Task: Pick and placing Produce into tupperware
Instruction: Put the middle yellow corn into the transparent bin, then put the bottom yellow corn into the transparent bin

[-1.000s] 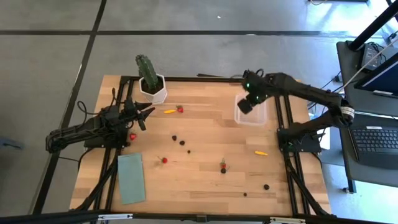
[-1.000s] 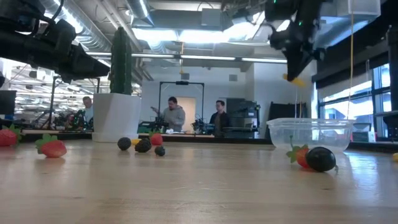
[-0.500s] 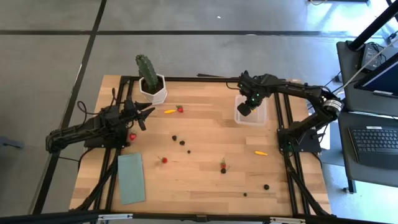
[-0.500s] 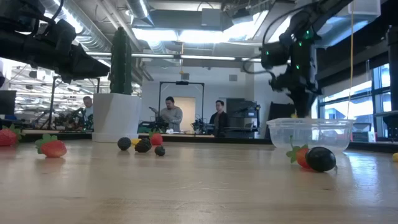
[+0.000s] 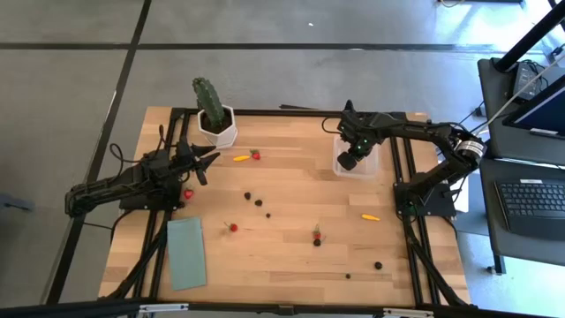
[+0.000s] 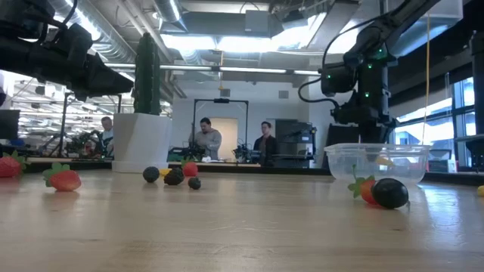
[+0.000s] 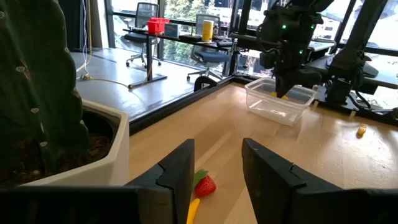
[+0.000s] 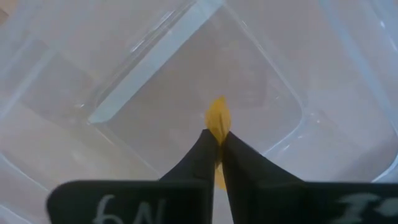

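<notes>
The clear tupperware [image 5: 357, 159] stands at the table's far right. My right gripper [image 8: 217, 146] points down into it, shut on a small yellow-orange piece of produce [image 8: 217, 118] just above the container's floor. Other produce lies loose on the wood: a yellow piece [image 5: 241, 158] beside a strawberry [image 5: 256, 155], dark berries [image 5: 259, 201], a strawberry [image 5: 234, 227] and another yellow piece [image 5: 371, 216]. My left gripper [image 7: 217, 168] waits open at the left, level, near the cactus pot, with nothing between its fingers. My right gripper pinches the yellow-orange piece [image 8: 217, 127] between its two fingertips, coming from above and pointing down. The piece's free end sticks out below the fingers, inside the tupperware. Whether it touches the container's floor, I cannot tell.
A green cactus in a white pot [image 5: 215, 124] stands at the far left, close to my left gripper. A flat green pad [image 5: 186, 253] lies at the near left. A strawberry with a dark berry [image 5: 317, 237] and a lone berry [image 5: 378, 264] lie toward the near edge.
My right gripper has come down from well above the tupperware into it, tipping to point straight down, and has kept the yellow piece between its fingers. The left arm has kept still.
</notes>
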